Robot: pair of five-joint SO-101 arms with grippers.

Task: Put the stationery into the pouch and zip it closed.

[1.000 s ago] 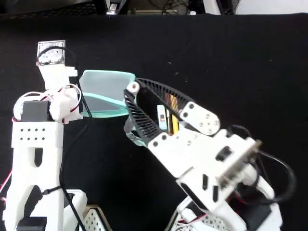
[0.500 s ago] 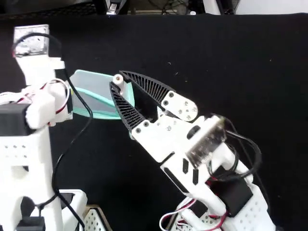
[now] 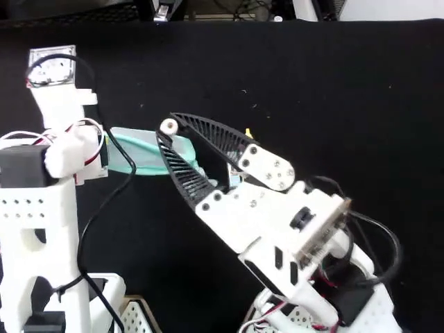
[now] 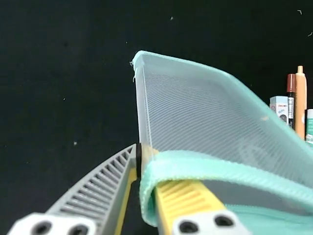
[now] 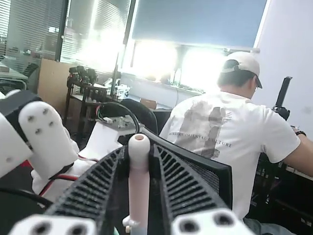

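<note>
The teal mesh pouch [image 3: 142, 156] hangs lifted off the black table, its zipper edge pinched by my left gripper [image 3: 111, 156]. In the left wrist view the grey and yellow fingers [image 4: 112, 181] are clamped on the pouch [image 4: 205, 117] rim. My right gripper [image 3: 166, 135], black-ribbed, is tilted upward beside the pouch and shut on a white pen [image 3: 168, 126]. The pen [image 5: 139, 176] stands between its fingers [image 5: 93, 191] in the right wrist view. More stationery [image 4: 295, 103], pens and a small box, lies on the table past the pouch.
The table [image 3: 333, 90] is covered in black cloth, with bare room at the back and right. The right arm's white body [image 3: 277, 229] covers the middle front. A yellow pen tip [image 3: 248, 132] pokes out behind the right gripper.
The left arm swung up and left with the pouch, then came back down a little. The right gripper with the pen swept left toward the pouch and now sits at about the same height.
</note>
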